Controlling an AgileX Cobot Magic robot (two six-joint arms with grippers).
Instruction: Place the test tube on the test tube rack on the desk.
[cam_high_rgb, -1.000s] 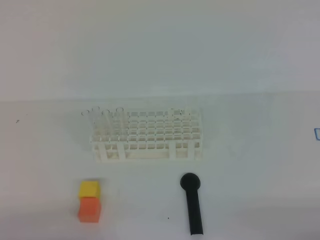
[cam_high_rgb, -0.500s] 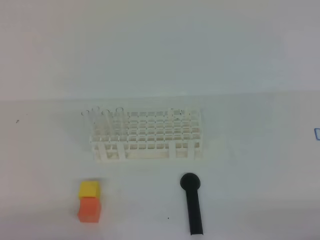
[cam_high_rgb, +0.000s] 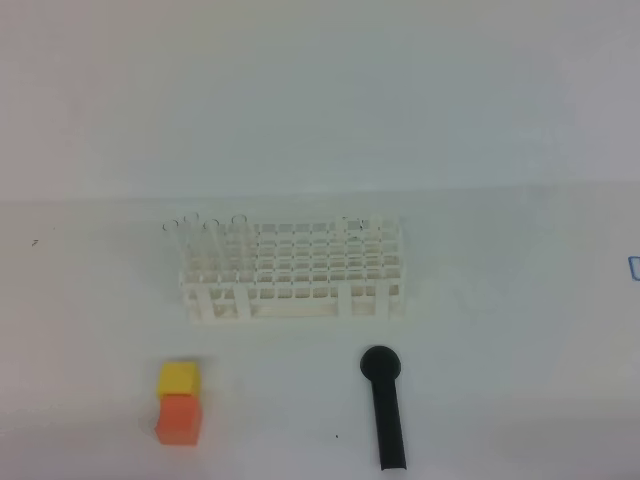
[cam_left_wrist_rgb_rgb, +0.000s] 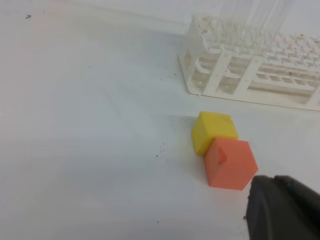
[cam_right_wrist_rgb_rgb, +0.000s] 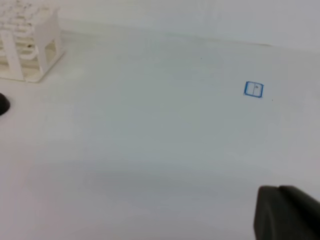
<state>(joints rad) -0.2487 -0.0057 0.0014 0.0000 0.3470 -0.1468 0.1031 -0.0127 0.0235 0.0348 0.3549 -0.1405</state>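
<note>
Both grippers closed and empty, off to the sides; tubes (cam_high_rgb: 212, 245) already upright at rack's (cam_high_rgb: 300, 270) left end, so next reach should come straight down, slowly.

You see a white test tube rack (cam_high_rgb: 295, 272) gridded with small square holes on a plain white desk (cam_high_rgb: 520, 330), a yellow block (cam_high_rgb: 178, 378), an orange block (cam_high_rgb: 180, 418), a black rod (cam_high_rgb: 387, 410), and a blue-outlined square mark (cam_right_wrist_rgb_rgb: 253, 89)

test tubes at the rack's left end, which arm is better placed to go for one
Left, probably. Its wrist view faces the test tube rack with the clear test tubes standing at that end; the right wrist view catches only a corner of the rack.
</note>
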